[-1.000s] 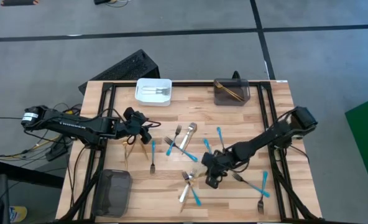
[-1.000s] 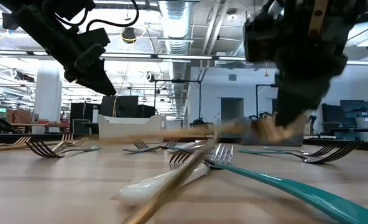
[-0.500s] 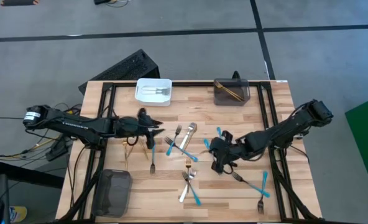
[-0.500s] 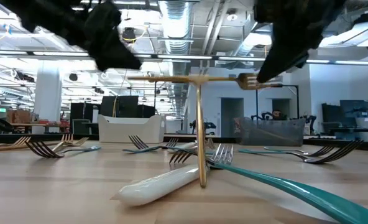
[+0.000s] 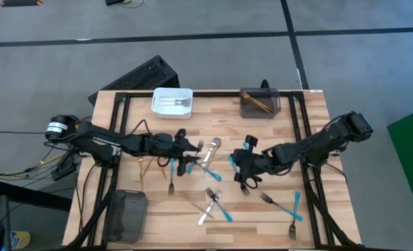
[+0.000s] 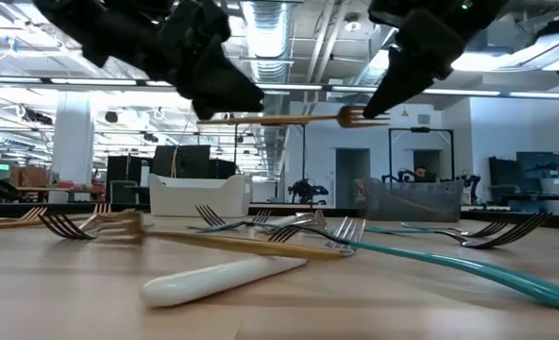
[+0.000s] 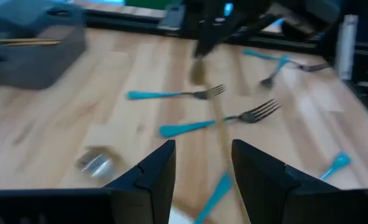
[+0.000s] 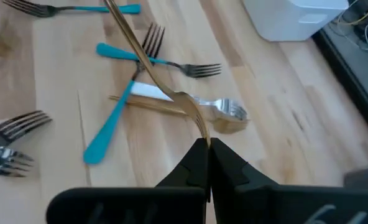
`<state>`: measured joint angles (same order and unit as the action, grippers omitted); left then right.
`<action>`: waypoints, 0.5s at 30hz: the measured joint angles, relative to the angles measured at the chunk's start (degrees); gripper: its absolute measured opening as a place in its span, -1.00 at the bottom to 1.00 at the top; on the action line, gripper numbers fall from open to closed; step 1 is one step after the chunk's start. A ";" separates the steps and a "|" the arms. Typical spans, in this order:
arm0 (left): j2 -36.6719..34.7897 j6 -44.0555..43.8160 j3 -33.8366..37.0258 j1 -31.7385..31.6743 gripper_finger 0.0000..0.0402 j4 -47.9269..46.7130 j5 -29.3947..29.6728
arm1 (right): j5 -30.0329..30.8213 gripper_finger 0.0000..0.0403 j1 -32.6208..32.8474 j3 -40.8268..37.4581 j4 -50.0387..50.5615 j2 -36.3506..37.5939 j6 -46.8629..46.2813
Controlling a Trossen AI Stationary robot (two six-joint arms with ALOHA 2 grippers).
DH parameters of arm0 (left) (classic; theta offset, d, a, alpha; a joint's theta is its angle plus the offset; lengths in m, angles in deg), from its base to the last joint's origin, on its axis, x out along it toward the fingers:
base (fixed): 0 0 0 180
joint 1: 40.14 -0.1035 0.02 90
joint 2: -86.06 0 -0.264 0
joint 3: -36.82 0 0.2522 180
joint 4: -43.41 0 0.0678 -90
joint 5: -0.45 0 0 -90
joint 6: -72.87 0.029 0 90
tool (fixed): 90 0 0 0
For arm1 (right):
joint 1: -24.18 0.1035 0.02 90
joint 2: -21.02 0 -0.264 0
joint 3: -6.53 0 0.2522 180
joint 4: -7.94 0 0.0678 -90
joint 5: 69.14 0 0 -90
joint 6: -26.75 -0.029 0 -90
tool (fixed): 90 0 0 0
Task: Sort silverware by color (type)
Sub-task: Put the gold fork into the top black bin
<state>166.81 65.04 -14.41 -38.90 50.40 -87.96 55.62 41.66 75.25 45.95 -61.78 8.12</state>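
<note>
My right gripper (image 5: 237, 168) is above the table's middle, shut on a gold fork (image 6: 279, 119) that hangs level in the air. My left gripper (image 5: 190, 161) is open at the fork's handle end (image 6: 209, 121). In the left wrist view the blurred gold handle (image 7: 220, 127) runs into the gap between its fingers (image 7: 202, 168) with no visible touching. Blue-handled forks (image 5: 205, 171), silver forks (image 5: 171, 183) and a white-handled piece (image 6: 218, 280) lie scattered on the wood. Another gold fork (image 6: 223, 243) lies flat near the low camera. My right gripper pinches the gold fork at the tips of its tines (image 8: 202, 135) between its two fingers. It reaches in from the table's right, slanting down. The fork is lifted clear and level, with its handle (image 8: 125, 31) pointing toward the table's left and my left gripper.
At the far edge stand a white bin (image 5: 172, 102) holding silver pieces and a dark grey bin (image 5: 260, 104) holding gold ones. A second dark grey bin (image 5: 126, 215) sits at the near left corner. More forks lie near the right corner (image 5: 283, 207). Black frame rails border the table.
My right gripper has risen from the near middle toward the far edge, lifting the gold fork clear and level. My left gripper has moved toward the table's right, up to the fork's handle end. A gold piece that stood on end half a second ago now lies flat.
</note>
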 joint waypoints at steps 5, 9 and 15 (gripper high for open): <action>3.19 -0.22 -3.01 -0.09 -0.29 -2.79 -1.79 | 1.59 -0.90 -0.70 1.27 0.36 0.02 2.49; 3.89 0.35 -4.87 -0.11 -0.29 -6.44 -2.90 | 1.64 -0.90 -0.74 2.24 0.15 0.02 3.72; 3.65 1.50 -5.76 -0.17 -0.41 -8.43 -2.63 | 1.86 -0.90 -0.72 2.32 -0.92 0.02 5.20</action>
<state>170.46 66.53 -20.16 -39.08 41.97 -90.59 57.48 40.94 77.56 45.03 -61.76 13.31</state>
